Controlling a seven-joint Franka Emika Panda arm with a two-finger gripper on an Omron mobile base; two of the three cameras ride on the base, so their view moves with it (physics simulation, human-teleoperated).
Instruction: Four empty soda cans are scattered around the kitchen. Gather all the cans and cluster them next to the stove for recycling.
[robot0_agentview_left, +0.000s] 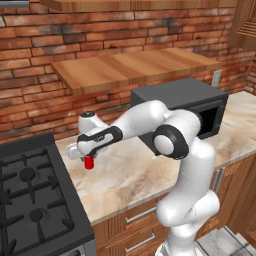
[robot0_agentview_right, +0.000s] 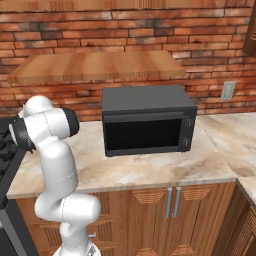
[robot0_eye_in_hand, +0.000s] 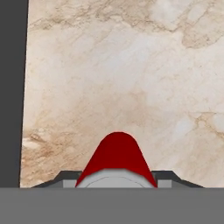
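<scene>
Hand view gives me the clearest read: a red soda can (robot0_eye_in_hand: 117, 159) sits between my finger tips (robot0_eye_in_hand: 63, 178), its silver top at the bottom of the frame, so I take the fingers to be pinching the can. Beyond it lies bare marble counter (robot0_eye_in_hand: 131, 78), and a dark strip along the left edge looks like the side of the stove (robot0_eye_in_hand: 11, 87).

From the left base view, the gripper (robot0_agentview_left: 86, 155) hangs over the counter just beside the stove (robot0_agentview_left: 30, 200), with the can (robot0_agentview_left: 89, 162) upright below the hand. I cannot tell whether its base is touching the marble or just above it. The microwave (robot0_agentview_left: 180, 107) stands well apart from the stove, farther along the counter.

My judgement is that I am at the placing step for this can: it has arrived at the drop zone next to the stove and waits to be set down. I see no other cans near the stove, so the cluster seems barely begun.

Next I need a slow, straight descent until the base rests flat, then spread the fingers and lift straight up so the can is not tipped. After that, the base must go looking for the remaining cans.
</scene>
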